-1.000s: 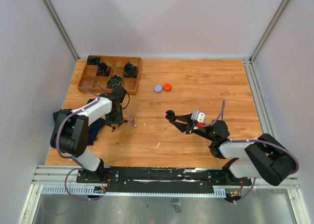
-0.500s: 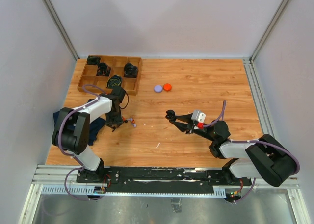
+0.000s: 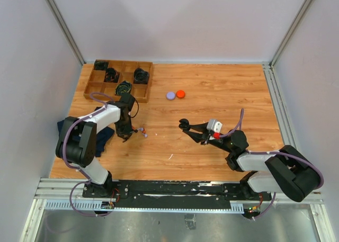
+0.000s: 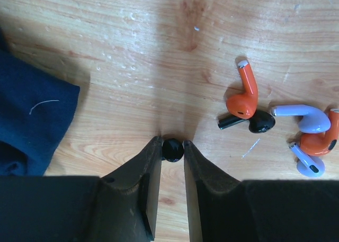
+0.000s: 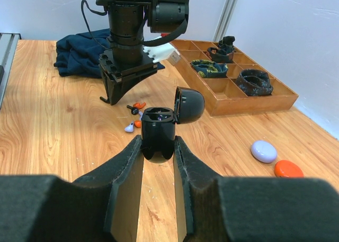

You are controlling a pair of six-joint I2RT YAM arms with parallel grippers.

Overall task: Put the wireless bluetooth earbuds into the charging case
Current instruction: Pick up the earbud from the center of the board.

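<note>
Wooden table (image 3: 212, 88) from above: we see our left claw (image 3: 127, 135) low beside the buds (image 3: 141, 131) near the left edge, our right claw (image 3: 188, 128) mid-table. Left wrist: jaws clamped on a black bud (image 4: 172, 149), just at their tips; we judge it could squirt out on lifting. Right wrist: jaws clamped on the open black case (image 5: 159, 131); a tilted bud might miss its socket.

Navy cloth (image 4: 32, 120) — wooden compartment tray (image 5: 254, 103)
</note>
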